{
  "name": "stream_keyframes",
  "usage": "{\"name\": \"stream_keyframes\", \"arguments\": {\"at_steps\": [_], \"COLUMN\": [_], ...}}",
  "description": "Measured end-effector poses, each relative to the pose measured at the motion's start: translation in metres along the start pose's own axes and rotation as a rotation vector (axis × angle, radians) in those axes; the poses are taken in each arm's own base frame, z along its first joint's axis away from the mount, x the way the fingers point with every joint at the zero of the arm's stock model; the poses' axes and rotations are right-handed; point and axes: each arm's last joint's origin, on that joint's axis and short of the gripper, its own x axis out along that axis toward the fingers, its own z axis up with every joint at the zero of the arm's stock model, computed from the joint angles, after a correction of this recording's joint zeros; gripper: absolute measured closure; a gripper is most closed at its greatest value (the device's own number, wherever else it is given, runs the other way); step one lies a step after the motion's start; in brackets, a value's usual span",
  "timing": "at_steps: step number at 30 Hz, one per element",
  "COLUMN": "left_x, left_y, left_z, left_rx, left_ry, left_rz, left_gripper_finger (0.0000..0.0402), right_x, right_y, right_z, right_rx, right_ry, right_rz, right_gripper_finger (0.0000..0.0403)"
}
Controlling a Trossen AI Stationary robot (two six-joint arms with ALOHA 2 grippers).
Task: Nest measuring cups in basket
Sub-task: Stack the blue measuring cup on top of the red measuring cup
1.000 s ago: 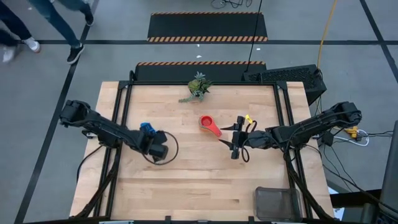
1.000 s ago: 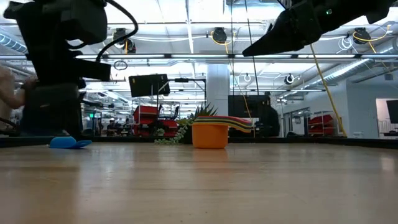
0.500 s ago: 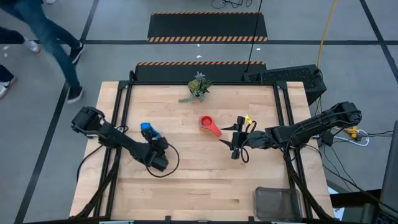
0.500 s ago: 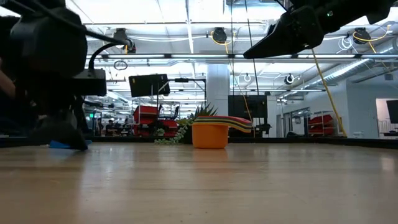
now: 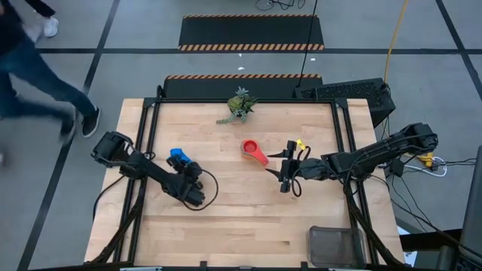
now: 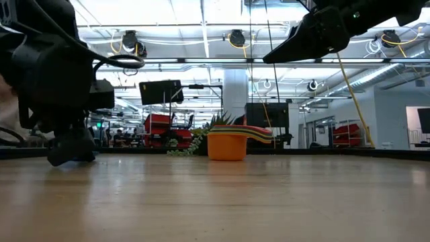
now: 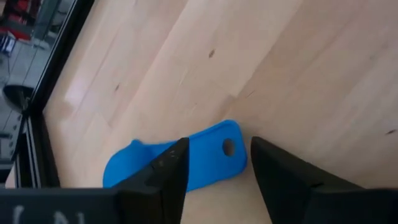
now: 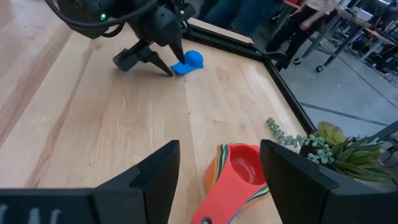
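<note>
A blue measuring cup lies on the table at the left, its flat handle with a hole showing in the left wrist view. My left gripper is down at the table over that handle, open; in the low view it hides the cup. A stack of nested cups, red on top and orange at the bottom, stands mid-table. My right gripper hangs open above the table next to the stack. The basket sits at the near right corner. My left gripper slants down onto the blue cup from the near side. The handle's free end lies in the gap between the fingers, and one finger stands in front of the handle's middle. I cannot tell whether a finger touches it. The cup lies on the table.
A small green plant stands at the far edge, behind the stack. Bare wood lies between the cups and the basket. A person walks by on the floor beyond the table's left side.
My left gripper has sunk to the table and turned, closing in on the blue cup from the near side; in the low view it now covers the cup. The cup has stayed where it was.
</note>
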Motion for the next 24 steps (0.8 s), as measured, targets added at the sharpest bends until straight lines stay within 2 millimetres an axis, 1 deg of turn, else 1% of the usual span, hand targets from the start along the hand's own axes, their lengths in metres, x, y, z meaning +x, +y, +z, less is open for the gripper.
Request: {"name": "stream_keyframes", "arguments": {"at_steps": [6,12,15,20,24], "left_x": [0.005,0.011,0.016,0.016,0.014], "left_y": [0.002,0.004,0.004,0.003,0.006], "left_z": [0.004,0.01,0.012,0.013,0.015], "left_rx": [-0.021,-0.03,-0.034,-0.008,-0.013], "left_ry": [0.024,0.043,0.048,0.03,0.013], "left_rz": [0.005,-0.001,-0.02,-0.024,-0.025], "left_gripper_finger": [0.0255,0.0295,0.0323,0.0387,0.039], "right_x": [0.0,0.0,0.0,0.0,0.0], "right_y": [0.0,0.0,0.0,0.0,0.0], "right_z": [0.0,0.0,0.0,0.0,0.0], "right_rx": [0.0,0.0,0.0,0.0,0.0], "right_ry": [0.0,0.0,0.0,0.0,0.0], "right_rz": [0.0,0.0,0.0,0.0,0.0], "right_gripper_finger": [0.0186,0.0186,0.0186,0.0186,0.0186]}}
